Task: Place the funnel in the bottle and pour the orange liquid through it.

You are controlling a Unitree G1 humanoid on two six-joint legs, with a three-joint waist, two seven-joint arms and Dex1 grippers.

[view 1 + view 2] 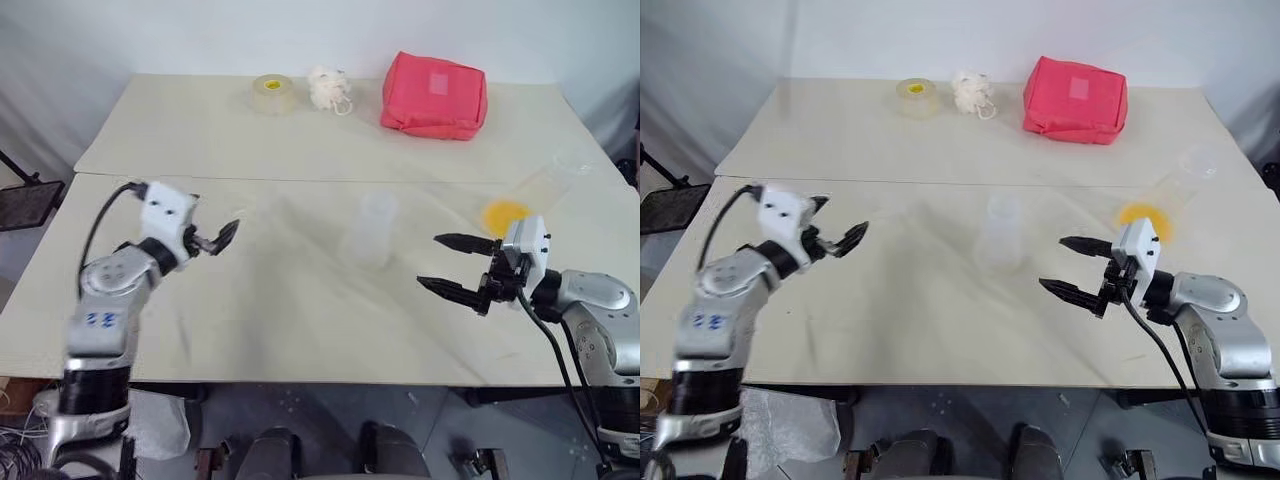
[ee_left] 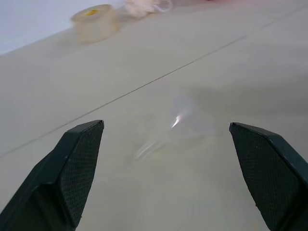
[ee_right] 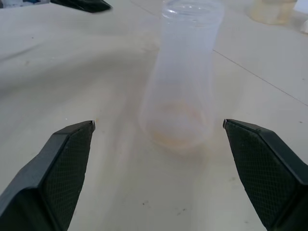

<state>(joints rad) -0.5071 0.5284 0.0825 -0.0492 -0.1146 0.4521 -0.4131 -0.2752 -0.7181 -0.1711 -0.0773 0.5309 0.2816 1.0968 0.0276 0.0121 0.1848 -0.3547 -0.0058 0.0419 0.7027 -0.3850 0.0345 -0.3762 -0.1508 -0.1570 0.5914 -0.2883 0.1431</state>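
Beige table [image 1: 300,330], both claws spread wide and empty, right claw [image 1: 452,265] facing bottle [image 1: 368,230]

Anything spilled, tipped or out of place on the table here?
Nothing looks spilled. The bottle stands upright mid-table, the orange liquid sits contained in its clear vessel to the right, and the funnel lies on the table.
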